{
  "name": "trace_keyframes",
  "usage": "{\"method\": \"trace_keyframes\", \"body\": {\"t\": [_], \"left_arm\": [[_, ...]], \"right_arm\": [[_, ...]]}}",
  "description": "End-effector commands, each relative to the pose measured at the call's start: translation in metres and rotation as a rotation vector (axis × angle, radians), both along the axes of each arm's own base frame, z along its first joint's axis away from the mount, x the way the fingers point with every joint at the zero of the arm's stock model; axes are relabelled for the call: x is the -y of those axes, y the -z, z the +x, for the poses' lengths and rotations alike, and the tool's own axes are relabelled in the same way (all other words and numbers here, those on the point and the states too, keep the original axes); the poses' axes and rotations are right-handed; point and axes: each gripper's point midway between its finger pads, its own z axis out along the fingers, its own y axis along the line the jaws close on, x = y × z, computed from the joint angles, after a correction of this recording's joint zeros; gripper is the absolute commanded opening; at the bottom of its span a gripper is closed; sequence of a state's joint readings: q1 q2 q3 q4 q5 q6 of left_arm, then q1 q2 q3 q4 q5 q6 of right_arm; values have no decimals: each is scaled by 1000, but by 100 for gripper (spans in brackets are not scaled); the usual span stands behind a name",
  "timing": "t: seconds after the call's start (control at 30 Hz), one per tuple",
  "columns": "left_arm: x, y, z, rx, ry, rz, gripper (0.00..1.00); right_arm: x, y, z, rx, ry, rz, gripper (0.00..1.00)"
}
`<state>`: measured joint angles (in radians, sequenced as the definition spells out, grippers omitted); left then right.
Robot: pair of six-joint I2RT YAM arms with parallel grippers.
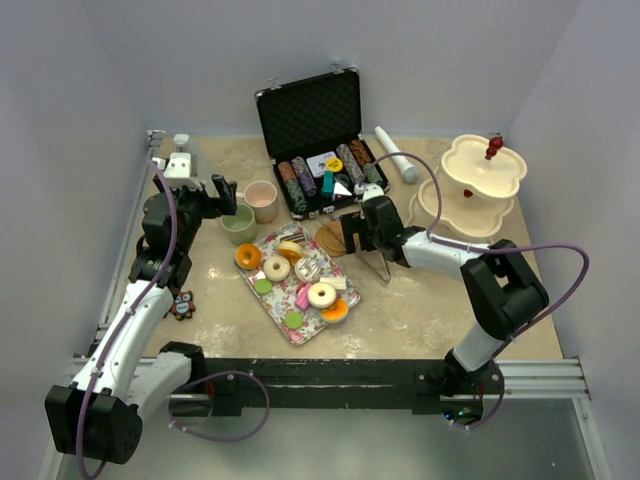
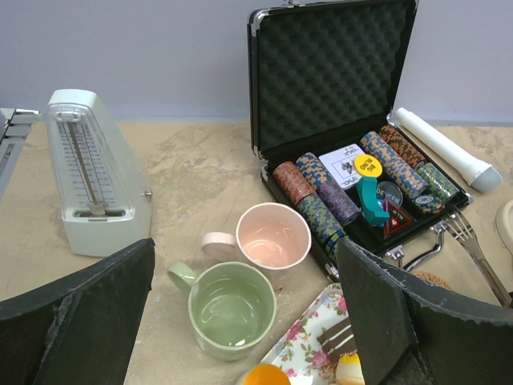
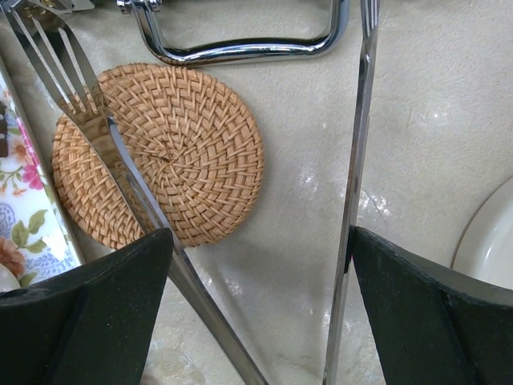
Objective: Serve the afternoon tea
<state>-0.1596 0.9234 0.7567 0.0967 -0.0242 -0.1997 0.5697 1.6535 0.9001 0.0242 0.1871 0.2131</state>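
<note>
Laboratory robot cell. Indicators: bench (image 1: 430, 320) enclosed on three sides by plain pale walls (image 1: 60, 90); left arm (image 1: 135, 310) and right arm (image 1: 500, 290) bolted to a metal rail (image 1: 330, 380) along its near edge; purple cables (image 1: 540, 247) exposed.

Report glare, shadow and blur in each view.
Top external: even light, soft shadows, sharp. Left wrist: sharp on the open black poker-chip case, near black fingers dark and soft-edged. Right wrist: bright glints on the chrome handle, sheen patches on the beige tabletop.
</note>
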Motion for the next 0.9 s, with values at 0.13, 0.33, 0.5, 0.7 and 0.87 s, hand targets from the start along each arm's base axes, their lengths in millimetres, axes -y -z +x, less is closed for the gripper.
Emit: {"method": "trace_keyframes", "body": {"t": [0.13,0.33,0.5,0.7,0.87], "left_arm": [[6,-12,2,48,23,-27,100],[11,-14,0,54,48,-29,100],[13,-17,-1,63,57,-31,100],[13,-16,-1,60,62,-27,100],[15,-16,-2,62,68,-28,100]], "right_arm": [[-13,-24,-5,43,-35,85,98],[-15,-31,-9,32,-38,105,98],[-16,-28,-8,13,-24,99,98],[-19,-18,-14,-7,-7,55,98],[-20,-16,-14,-4,3,42,98]]}}
